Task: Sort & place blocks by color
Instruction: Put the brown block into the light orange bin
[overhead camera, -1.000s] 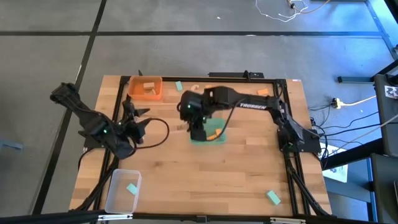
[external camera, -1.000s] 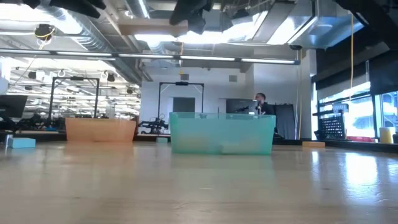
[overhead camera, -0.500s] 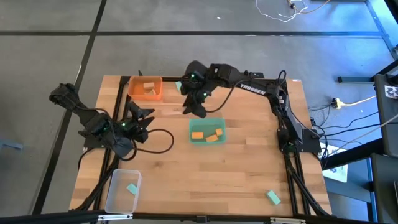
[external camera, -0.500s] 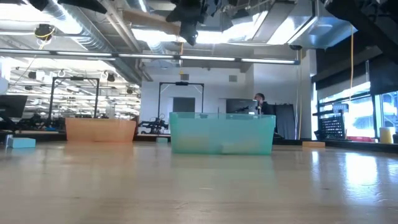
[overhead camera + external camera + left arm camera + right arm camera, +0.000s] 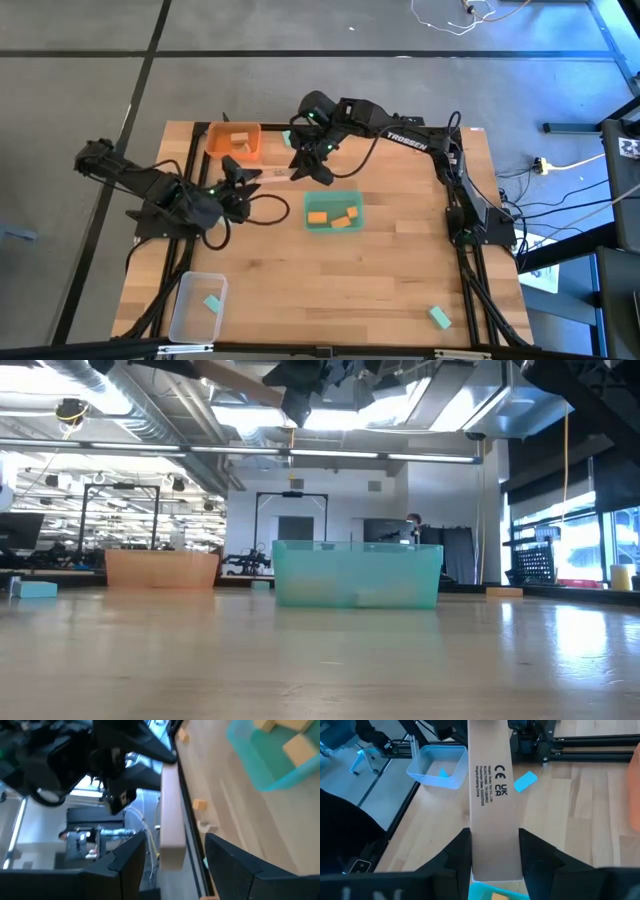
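My right gripper [image 5: 495, 862] is shut on a long pale wood block [image 5: 492, 785] printed with CE marks and holds it high over the table, left of the green tray [image 5: 333, 212]. From the right gripper [image 5: 306, 168], the block [image 5: 272, 176] reaches toward my left gripper [image 5: 243, 178]. The left gripper [image 5: 175, 870] is open, with its fingers on either side of the block's free end [image 5: 172, 852], apart from it. In the low view the block [image 5: 235, 378] shows near the top, beside the right gripper [image 5: 298, 405]. Orange blocks lie in the green tray. My right gripper pinches the long wood block at one end [image 5: 494, 840] between its two fingers [image 5: 457, 852], which press on its two narrow sides. The block runs straight out ahead of the fingers, toward the table's left. It is lifted clear of the table, its free end in the air.
An orange tray [image 5: 235, 142] with pale blocks stands at the far left. A clear tray [image 5: 197, 305] with a mint block stands at the near left. Loose mint blocks lie at the far edge [image 5: 288, 138] and near right [image 5: 440, 318]. An orange block [image 5: 423, 148] lies far right.
My right gripper has carried the long block from over the green tray toward the far edge and slightly left. My left gripper has moved right and toward the far edge, up to the block's free end, and now straddles it.
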`<state>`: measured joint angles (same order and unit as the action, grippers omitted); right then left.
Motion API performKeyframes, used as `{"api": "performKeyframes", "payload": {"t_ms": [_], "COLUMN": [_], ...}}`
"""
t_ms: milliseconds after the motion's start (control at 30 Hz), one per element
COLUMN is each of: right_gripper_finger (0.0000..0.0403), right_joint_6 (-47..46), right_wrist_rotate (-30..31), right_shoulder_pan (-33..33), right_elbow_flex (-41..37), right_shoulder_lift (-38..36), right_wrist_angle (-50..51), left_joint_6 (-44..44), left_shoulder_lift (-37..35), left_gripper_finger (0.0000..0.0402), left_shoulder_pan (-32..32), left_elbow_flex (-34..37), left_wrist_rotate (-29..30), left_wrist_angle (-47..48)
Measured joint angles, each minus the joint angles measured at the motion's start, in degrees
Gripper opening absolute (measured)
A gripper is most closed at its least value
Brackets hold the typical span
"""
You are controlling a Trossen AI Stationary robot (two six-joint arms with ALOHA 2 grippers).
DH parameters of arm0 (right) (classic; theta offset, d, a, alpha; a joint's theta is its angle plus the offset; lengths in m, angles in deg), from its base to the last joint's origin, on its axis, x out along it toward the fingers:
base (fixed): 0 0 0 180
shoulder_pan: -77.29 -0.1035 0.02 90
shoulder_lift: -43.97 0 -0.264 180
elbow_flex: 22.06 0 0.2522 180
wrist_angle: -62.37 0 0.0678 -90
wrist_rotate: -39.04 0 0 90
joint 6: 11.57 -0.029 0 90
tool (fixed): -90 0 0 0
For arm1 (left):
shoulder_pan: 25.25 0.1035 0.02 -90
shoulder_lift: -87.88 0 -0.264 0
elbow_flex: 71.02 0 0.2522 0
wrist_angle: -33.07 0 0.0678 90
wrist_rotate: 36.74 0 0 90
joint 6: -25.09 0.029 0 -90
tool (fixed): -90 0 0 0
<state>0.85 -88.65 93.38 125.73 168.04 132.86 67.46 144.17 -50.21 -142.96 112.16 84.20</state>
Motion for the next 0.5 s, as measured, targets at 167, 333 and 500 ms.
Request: {"api": "performKeyframes", "payload": {"t_ms": [167, 333, 500], "right_gripper_finger": [0.0127, 0.0127, 0.0127], "right_joint_6": [0.3, 0.3, 0.2], "right_wrist_rotate": [0.0, 0.0, 0.0], "right_shoulder_pan": [0.0, 0.0, 0.0], "right_elbow_flex": [0.0, 0.0, 0.0], "right_shoulder_lift": [0.0, 0.0, 0.0], "right_wrist_angle": [0.0, 0.0, 0.0], "left_joint_6": [3.0, 3.3, 3.3], "left_shoulder_lift": [0.0, 1.0, 2.3], "left_gripper_finger": [0.0193, 0.0193, 0.0169], "left_shoulder_pan": [2.8, 5.8, 7.9], "left_elbow_flex": [0.0, 0.0, 0.0], "left_wrist_rotate": [-4.7, -4.0, -4.4], "left_wrist_angle": [-1.7, -2.9, -4.8]}}
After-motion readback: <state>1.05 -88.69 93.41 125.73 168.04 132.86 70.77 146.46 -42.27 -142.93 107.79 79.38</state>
